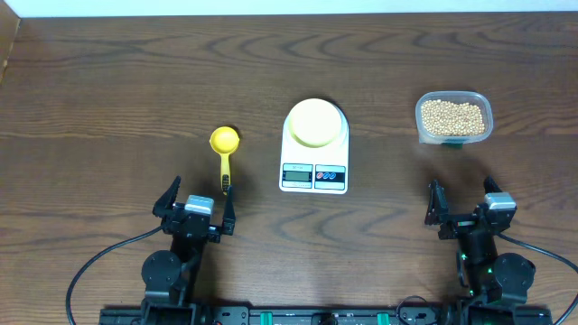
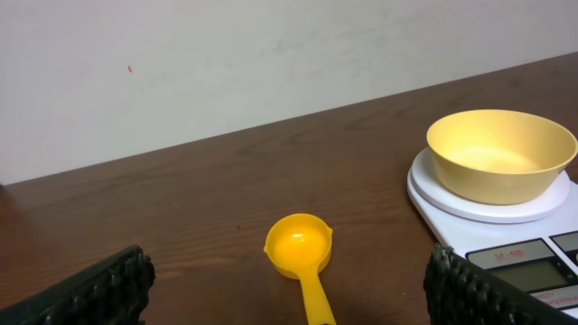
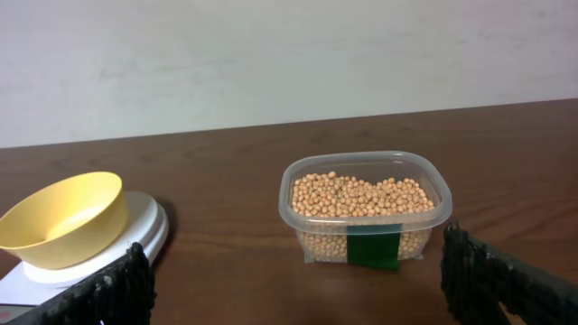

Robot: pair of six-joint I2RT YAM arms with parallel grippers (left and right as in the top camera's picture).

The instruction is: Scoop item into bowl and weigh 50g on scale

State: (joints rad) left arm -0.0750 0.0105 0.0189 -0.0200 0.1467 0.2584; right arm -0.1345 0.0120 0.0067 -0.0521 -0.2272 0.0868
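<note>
Overhead view
- Table: dark brown wooden table (image 1: 108,108), filling the frame.
- Scale: white rectangular digital kitchen scale (image 1: 314,177), centre of frame, display edge toward the bottom.
- Bowl: small round pale yellow-green bowl (image 1: 316,122), standing on the scale's upper part.
- Beans: many small round beige-tan beans (image 1: 453,116), upper right, inside a clear rounded-rectangular plastic tub (image 1: 488,106). They lie well apart from the bowl and above the right gripper.
- Scoop: yellow plastic measuring scoop (image 1: 225,149), left of the scale, cup upward in frame. The handle end is just beside one finger of the left gripper; contact cannot be told.
- Left gripper (image 1: 202,188): lower left, jaws spread wide, nothing between them.
- Right gripper (image 1: 462,191): lower right, jaws spread wide, nothing between them.

Left wrist view
- Fingers (image 2: 99,293): black ribbed pads in the two lower corners, far apart.
- Scoop: lower centre, between the pads and clear of both.
- Bowl and scale: right of frame, beyond the right-hand pad.
- Background: pale wall (image 2: 226,63) above the table edge.

Right wrist view
- Fingers (image 3: 90,293): pads in the two lower corners, far apart.
- Beans: centre of frame in the tub, ahead of the gap between the pads, touching neither.
- Bowl: left edge, on the scale.
</note>
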